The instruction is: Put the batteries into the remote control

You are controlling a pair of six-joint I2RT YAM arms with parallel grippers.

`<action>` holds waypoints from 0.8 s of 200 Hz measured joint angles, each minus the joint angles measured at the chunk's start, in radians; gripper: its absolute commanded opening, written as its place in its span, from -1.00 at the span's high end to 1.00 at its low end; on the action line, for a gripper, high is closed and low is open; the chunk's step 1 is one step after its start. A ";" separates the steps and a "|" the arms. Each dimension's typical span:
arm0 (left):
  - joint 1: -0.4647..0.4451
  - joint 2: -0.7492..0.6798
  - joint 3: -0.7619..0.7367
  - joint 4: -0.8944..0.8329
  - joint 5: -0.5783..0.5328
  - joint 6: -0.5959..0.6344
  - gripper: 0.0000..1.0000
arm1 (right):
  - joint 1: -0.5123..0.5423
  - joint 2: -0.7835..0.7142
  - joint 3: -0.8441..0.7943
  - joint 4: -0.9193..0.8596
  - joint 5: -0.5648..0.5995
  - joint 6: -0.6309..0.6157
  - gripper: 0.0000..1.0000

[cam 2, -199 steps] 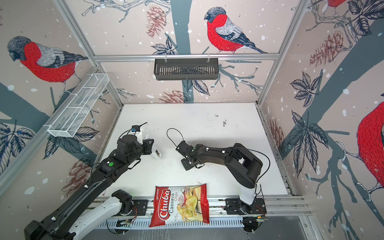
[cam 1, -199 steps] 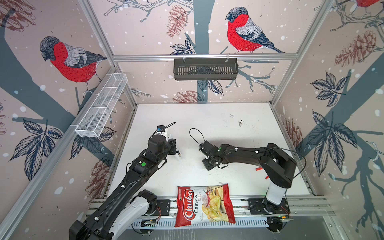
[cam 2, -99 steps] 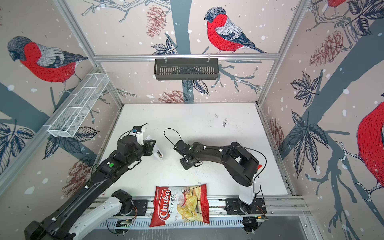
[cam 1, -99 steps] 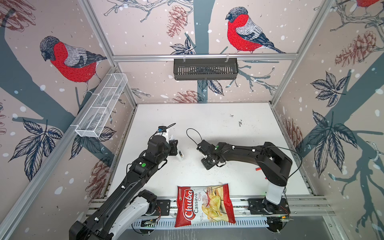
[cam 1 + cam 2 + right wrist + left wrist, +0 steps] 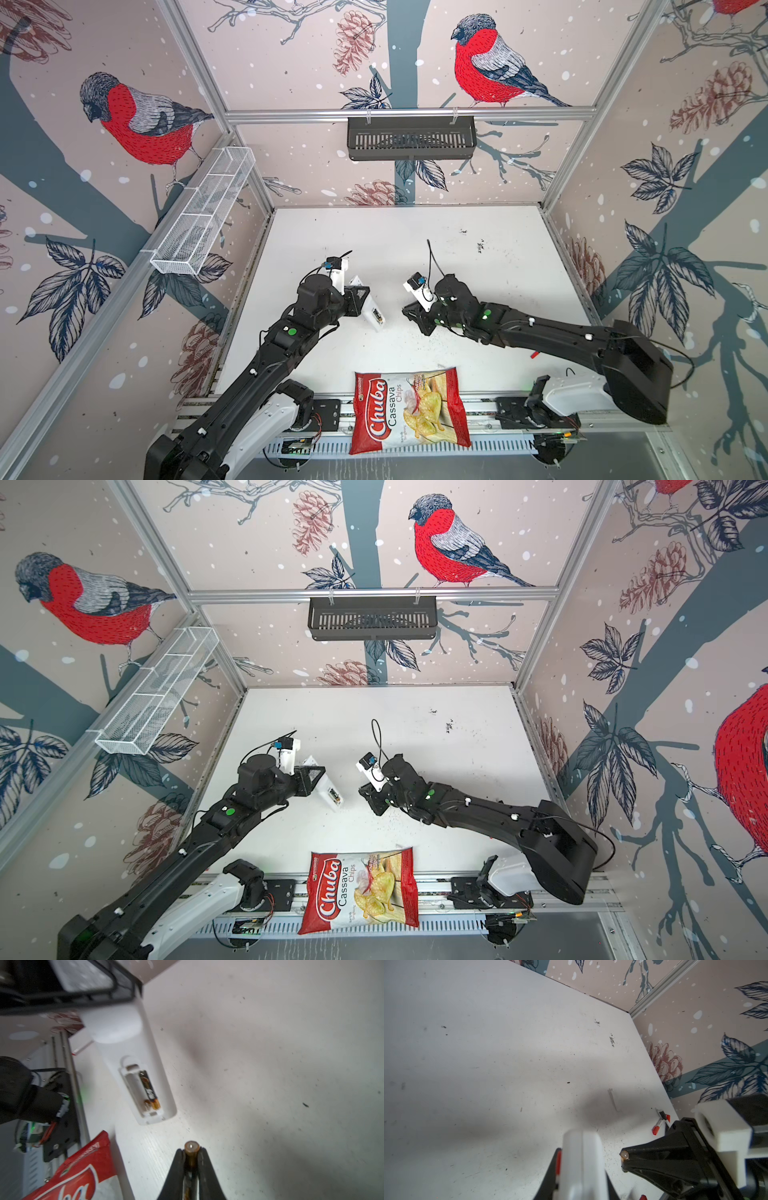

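Though near the remote control (image 5: 145, 1047), battery (image 5: 192, 1147) apart, within right end effector (image 5: 192, 1154).

Table (image 5: 415, 237) centre: remote control (image 5: 372, 314) left of middle, tilted, upper part between the jaws of the left gripper (image 5: 359, 297), lower end down near the table; contact with the surface unclear. Right gripper (image 5: 192, 1153) just right of the remote, apart from it; battery (image 5: 191, 1147) between its fingers, end pointing at the remote. Second battery (image 5: 148, 1088) in one side of the compartment at the remote's lower end. Chips bag (image 5: 409, 411) in front of both grippers, lying across the front rail between the arm bases. Red-tipped bits (image 5: 658, 1124) on the table further right, beside the right arm. Wire basket (image 5: 203, 216) on the left wall; slotted basket (image 5: 411, 137) on the rear rail, above the table's back edge.
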 measured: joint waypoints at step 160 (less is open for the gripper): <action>0.327 0.092 -0.266 0.966 0.756 -0.610 1.00 | 0.050 0.028 -0.092 0.624 -0.243 -0.086 0.79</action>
